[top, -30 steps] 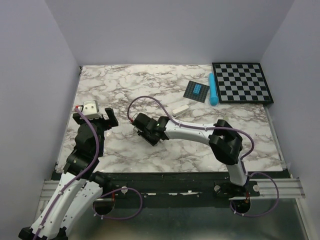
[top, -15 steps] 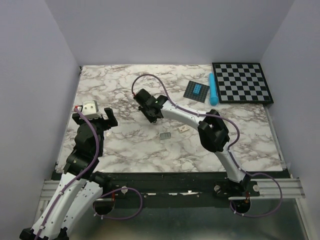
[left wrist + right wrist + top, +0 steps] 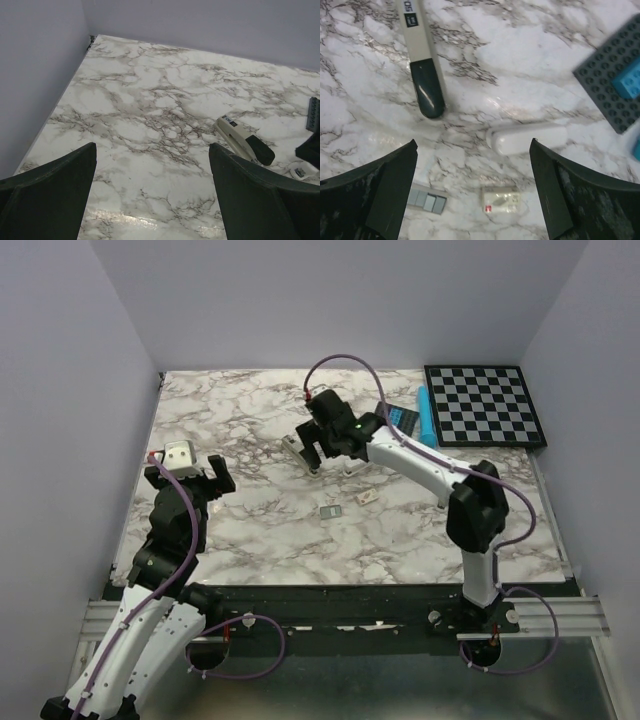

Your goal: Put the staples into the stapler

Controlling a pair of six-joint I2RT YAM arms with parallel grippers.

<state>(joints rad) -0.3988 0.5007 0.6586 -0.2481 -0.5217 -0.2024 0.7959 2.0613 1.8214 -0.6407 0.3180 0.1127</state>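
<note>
Top external, starting at the left: our left gripper [image 3: 188, 478] hovers over the marble table [image 3: 250, 530], jaws wide apart, nothing between them. Moving right, we see the stapler [image 3: 420, 50], pale with a dark end, lying flat near mid-table. Our right gripper [image 3: 472, 145] hangs right over it, jaws apart and empty. Nearer us lie the staples [image 3: 426, 201], then their small white box [image 3: 501, 200], not touching. A white block [image 3: 527, 140] lies just beyond the box.

Digits like "50" on the beige bar [image 3: 419, 40], nothing else legible.
</note>
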